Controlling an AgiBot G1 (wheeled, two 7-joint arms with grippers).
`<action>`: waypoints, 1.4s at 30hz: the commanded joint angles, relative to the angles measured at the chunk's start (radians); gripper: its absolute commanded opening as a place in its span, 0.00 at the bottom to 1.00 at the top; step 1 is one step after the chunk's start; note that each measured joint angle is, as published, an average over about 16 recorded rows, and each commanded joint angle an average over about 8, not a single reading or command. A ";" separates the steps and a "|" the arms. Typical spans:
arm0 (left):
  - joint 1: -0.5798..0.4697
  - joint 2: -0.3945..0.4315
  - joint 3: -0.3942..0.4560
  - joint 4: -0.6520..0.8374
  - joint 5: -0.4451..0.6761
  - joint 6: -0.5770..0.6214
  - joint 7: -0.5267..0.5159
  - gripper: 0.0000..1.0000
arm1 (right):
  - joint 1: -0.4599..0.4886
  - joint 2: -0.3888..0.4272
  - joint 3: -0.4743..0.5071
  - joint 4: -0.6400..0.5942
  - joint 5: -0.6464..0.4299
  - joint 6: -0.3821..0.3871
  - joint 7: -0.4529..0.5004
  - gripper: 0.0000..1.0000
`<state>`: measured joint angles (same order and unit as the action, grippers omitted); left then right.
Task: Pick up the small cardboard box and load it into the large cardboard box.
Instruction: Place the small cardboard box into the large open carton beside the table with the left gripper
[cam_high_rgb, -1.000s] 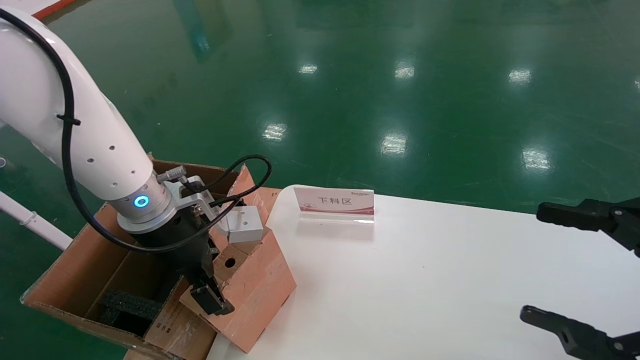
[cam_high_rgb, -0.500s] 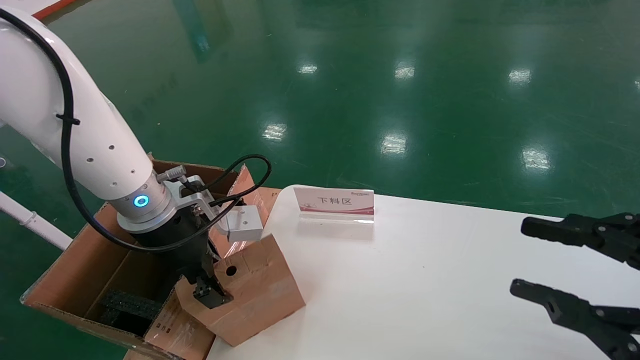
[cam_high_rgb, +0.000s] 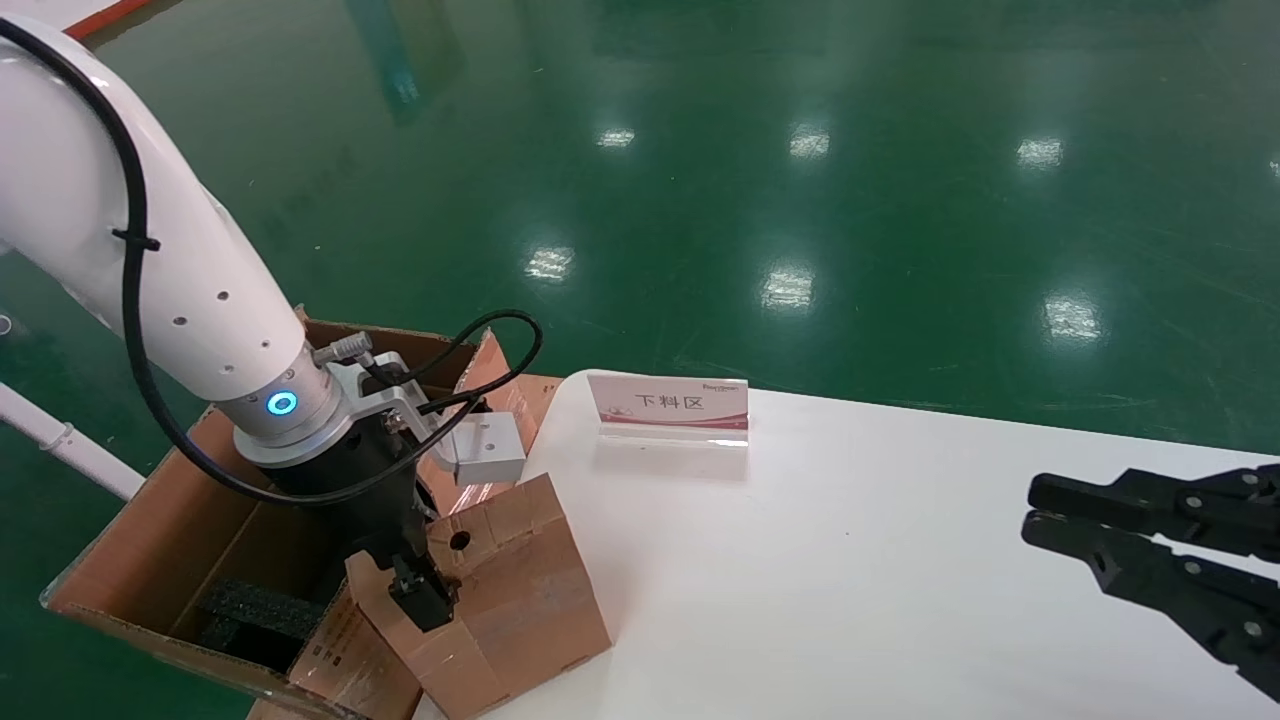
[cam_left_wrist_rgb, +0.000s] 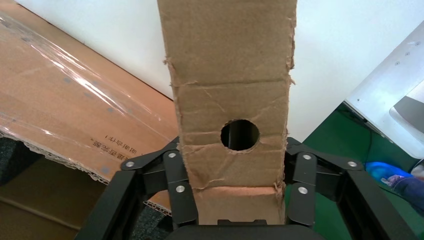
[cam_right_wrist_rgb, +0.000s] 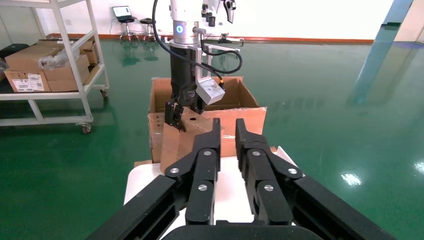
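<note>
You see a reddish-brown small cardboard box (cam_high_rgb: 510, 600) with a tan, round-holed top, a brown large cardboard box (cam_high_rgb: 150, 540) with black foam (cam_high_rgb: 255, 605) inside, a white table (cam_high_rgb: 850, 560), a glossy green floor (cam_high_rgb: 700, 150), a white-and-red sign (cam_high_rgb: 670, 405), and a black left gripper (cam_high_rgb: 415, 590) and black right gripper (cam_high_rgb: 1040, 510).

Your left arm (cam_high_rgb: 120, 230) is a thick, glossy white tube with small dark holes dotted along it. A black cable (cam_high_rgb: 135, 300) runs down its side, tied on with a black band, and loops out near the wrist. You'll see a silver wrist ring (cam_high_rgb: 285, 415) carrying a glowing blue-cyan light, with a pale grey camera block (cam_high_rgb: 487, 448) bracketed beside it. Below sits the matte black left gripper (cam_high_rgb: 420, 590). The right gripper (cam_right_wrist_rgb: 227, 137) is matte black too, its linked fingers (cam_right_wrist_rgb: 202, 165) pinned with round silver screws.
</note>
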<state>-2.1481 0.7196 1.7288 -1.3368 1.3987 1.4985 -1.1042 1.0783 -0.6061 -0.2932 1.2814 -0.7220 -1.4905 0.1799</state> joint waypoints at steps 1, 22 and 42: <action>0.002 0.003 0.000 0.007 -0.003 -0.001 0.003 0.00 | 0.000 0.000 0.000 0.000 0.000 0.000 0.000 0.54; -0.265 -0.175 -0.178 0.283 -0.175 0.064 0.282 0.00 | 0.001 0.000 -0.001 -0.001 0.001 0.000 -0.001 1.00; -0.478 -0.168 0.079 0.618 0.036 0.097 0.436 0.00 | 0.001 0.001 -0.002 -0.001 0.002 0.001 -0.001 1.00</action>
<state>-2.6121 0.5549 1.8040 -0.7212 1.4229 1.5939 -0.6745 1.0791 -0.6054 -0.2957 1.2807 -0.7205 -1.4899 0.1785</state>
